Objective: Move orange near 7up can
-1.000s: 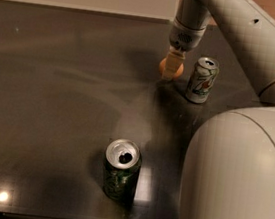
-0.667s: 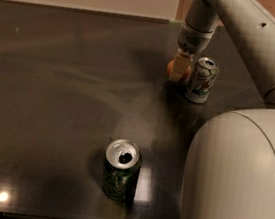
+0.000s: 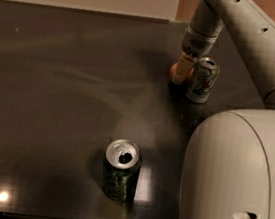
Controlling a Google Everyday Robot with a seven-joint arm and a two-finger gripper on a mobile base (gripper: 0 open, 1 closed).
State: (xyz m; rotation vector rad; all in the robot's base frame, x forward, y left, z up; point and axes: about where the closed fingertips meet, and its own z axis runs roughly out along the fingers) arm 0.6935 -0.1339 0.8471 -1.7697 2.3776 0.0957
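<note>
a dark glossy table (image 3: 53,95) fills the view. the robot's white body shell (image 3: 234,179) covers its near right corner, and the pale arm (image 3: 257,41) reaches down from the far right edge. a dark green can (image 3: 121,170), its top open, stands upright close to the near edge, about midway along. the 7up can (image 3: 202,80) stands upright toward the far right corner. the gripper (image 3: 182,73) is low over the table just left of that can, its fingers opening around the orange (image 3: 174,72), which is just beside the 7up can and well apart from the green one.
</note>
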